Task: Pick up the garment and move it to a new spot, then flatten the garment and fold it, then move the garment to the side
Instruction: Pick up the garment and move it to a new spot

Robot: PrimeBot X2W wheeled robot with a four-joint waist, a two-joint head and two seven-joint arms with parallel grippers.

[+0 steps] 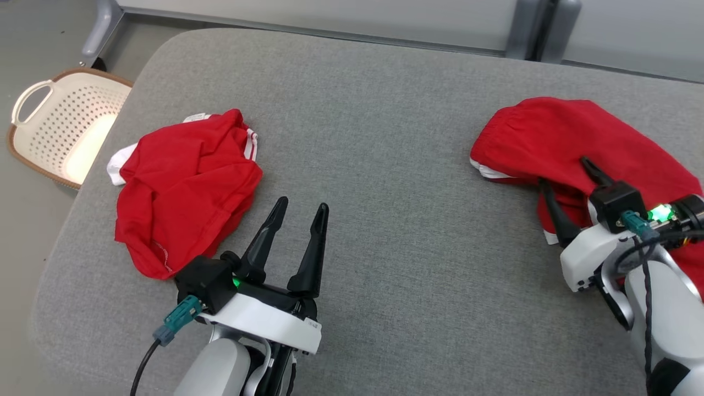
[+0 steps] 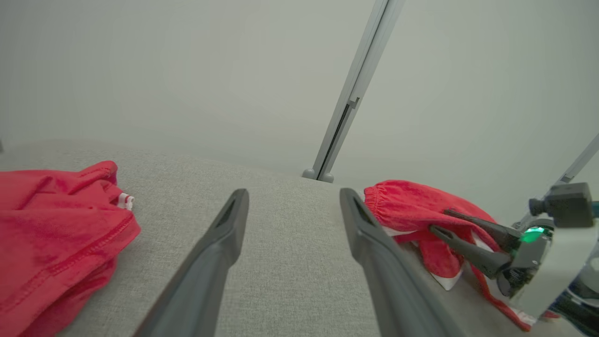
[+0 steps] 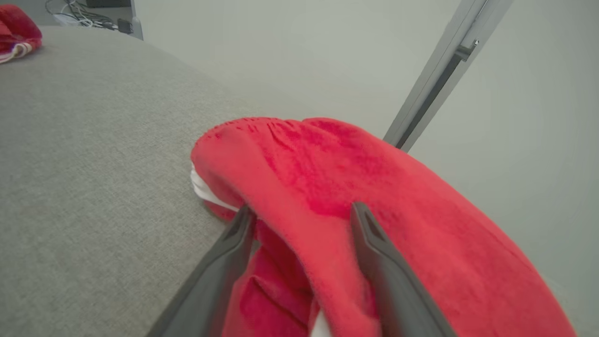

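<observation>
A red garment [image 1: 561, 140] with a gathered waistband and white trim lies bunched at the right of the grey padded table [image 1: 374, 165]. My right gripper [image 1: 565, 173] is open and pressed into it, one finger on each side of a raised fold of red cloth [image 3: 327, 187]. The left wrist view shows that gripper [image 2: 440, 221] with its fingers spread over the fabric [image 2: 412, 206]. A second red garment [image 1: 187, 187] with white stripes lies crumpled at the left. My left gripper [image 1: 302, 204] stands open and empty just right of it, above bare table [image 2: 290, 262].
A cream perforated laundry basket [image 1: 60, 126] sits on the floor off the table's left edge. Grey partition posts [image 1: 542, 27] rise behind the far edge. Bare grey surface stretches between the two garments.
</observation>
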